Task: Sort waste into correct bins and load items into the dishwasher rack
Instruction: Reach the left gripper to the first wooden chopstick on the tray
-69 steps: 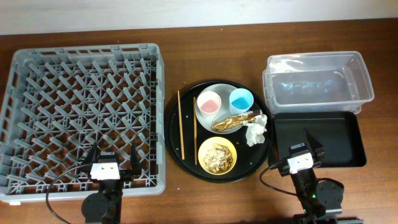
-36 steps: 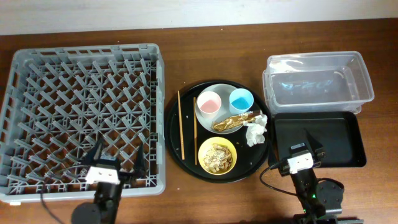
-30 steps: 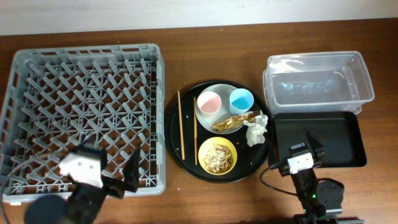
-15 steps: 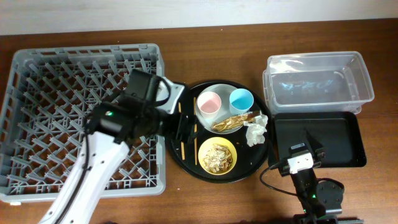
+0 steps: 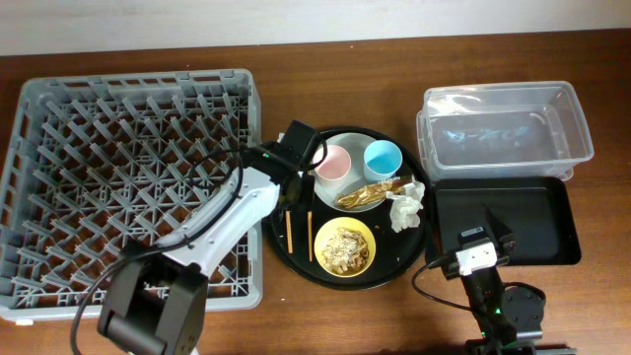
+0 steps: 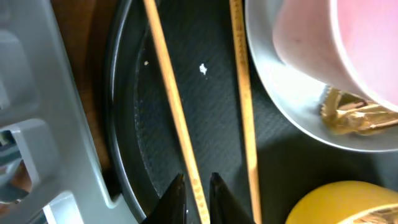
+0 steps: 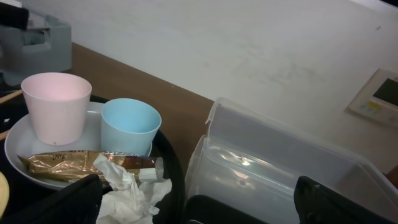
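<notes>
Two wooden chopsticks [image 6: 174, 106] lie side by side on the left of the round black tray [image 5: 394, 254]. My left gripper [image 6: 197, 179] [image 5: 287, 200] reaches over the rack's corner, its fingers nearly shut above the left chopstick. On the pale plate [image 5: 349, 141] stand a pink cup [image 5: 331, 162] and a blue cup [image 5: 383, 157], with a gold wrapper [image 5: 373, 190] in front of them. A crumpled napkin [image 5: 404, 209] lies to the right. The yellow bowl [image 5: 322, 244] holds beige scraps. My right gripper [image 7: 202, 208] [image 5: 483, 229] hangs open at the black tray's near edge, holding nothing.
The grey dishwasher rack [image 5: 138, 79] fills the left side, its right wall close beside the round tray. A clear tub [image 5: 493, 92] stands at the back right with the shallow black rectangular tray [image 5: 523, 212] in front of it.
My left arm has swung from in front of the rack across to the round tray, and its jaws have closed from wide open to nearly shut above the left chopstick. The right arm has not moved.
</notes>
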